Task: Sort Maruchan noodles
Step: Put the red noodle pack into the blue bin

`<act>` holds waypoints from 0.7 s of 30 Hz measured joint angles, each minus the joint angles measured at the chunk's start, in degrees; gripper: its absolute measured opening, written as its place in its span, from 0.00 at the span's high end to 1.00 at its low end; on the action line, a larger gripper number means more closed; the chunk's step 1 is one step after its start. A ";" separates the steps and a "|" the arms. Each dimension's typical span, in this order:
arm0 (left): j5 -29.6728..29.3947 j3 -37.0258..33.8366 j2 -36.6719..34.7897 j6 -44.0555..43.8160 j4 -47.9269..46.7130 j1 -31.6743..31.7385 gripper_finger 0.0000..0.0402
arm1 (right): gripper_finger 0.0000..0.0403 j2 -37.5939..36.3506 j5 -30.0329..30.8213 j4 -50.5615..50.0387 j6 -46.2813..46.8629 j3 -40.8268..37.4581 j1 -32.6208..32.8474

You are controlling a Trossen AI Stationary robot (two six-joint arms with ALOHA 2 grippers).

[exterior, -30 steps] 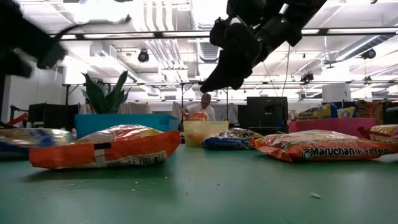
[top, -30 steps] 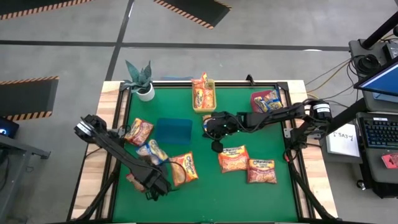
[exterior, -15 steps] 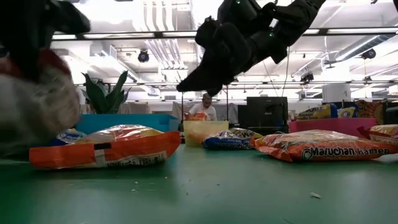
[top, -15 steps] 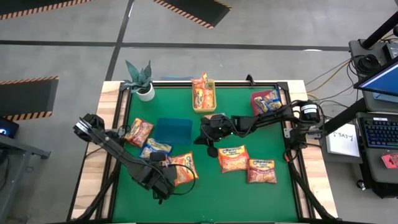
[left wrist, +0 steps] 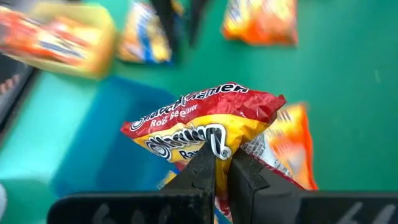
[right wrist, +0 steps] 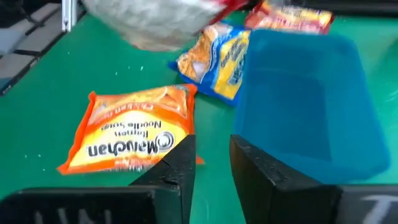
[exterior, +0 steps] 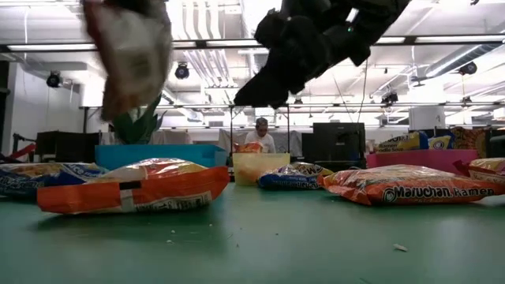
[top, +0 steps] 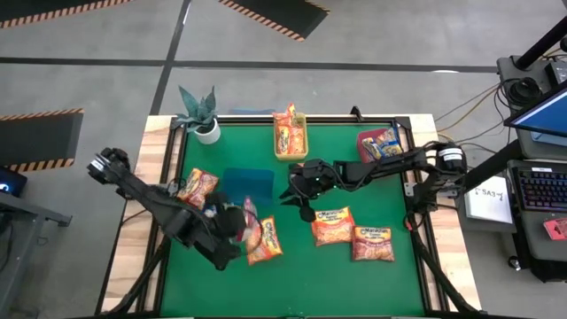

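Maruchan noodles (top: 263,240) lie scattered on a green table (top: 292,275) in a workshop.
Left gripper (left wrist: 221,163) pinches a red-yellow packet (left wrist: 205,127) aloft beside the blue bin (top: 246,186); yellow bin (top: 291,140) and red bin (top: 379,144) stand far. Right gripper (right wrist: 211,163), jaws slightly parted, hovers mid-table. One wrapper reads "Maruchan Ramen" (exterior: 410,187).

— What hangs up at the top?
— A blurred packet (exterior: 130,51) lifted high, and a dark arm (exterior: 316,43) reaching in beside it.
— And on the green counter (exterior: 252,244)?
— An orange packet (exterior: 134,189) lying flat, another (exterior: 406,185) reading "Maruchan Ramen", and a blue-edged one (exterior: 290,176) between them.
— Behind those?
— A blue bin (exterior: 158,154), a yellow bin (exterior: 260,166), a pink bin (exterior: 398,159), a plant (exterior: 138,118), a person (exterior: 260,136).
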 joint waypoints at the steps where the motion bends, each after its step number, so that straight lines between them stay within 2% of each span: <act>1: -1.24 -0.03 -1.31 -0.09 0.15 0.74 1.00 | 0.76 -0.76 0.01 -0.67 -0.65 0.00 -0.14; 7: -6.70 -0.13 -7.50 0.81 0.41 8.76 1.00 | 0.74 -5.64 0.42 -4.87 -3.71 -0.02 -1.17; 13: -6.87 -0.20 -10.37 7.51 3.28 18.89 1.00 | 0.76 -9.74 0.44 -5.95 -5.62 -0.02 -3.40; 15: -4.29 -0.20 -10.61 10.97 5.75 22.06 1.00 | 0.76 -11.10 0.42 -6.71 -5.77 -0.02 -4.40; 19: 6.34 -0.51 -10.18 16.81 10.34 29.12 1.00 | 0.75 -13.33 0.46 -8.82 -4.99 -0.02 -6.26; 21: 9.64 -1.70 -9.74 19.23 12.76 32.17 1.00 | 0.74 -14.22 0.48 -10.56 -4.18 -0.02 -6.85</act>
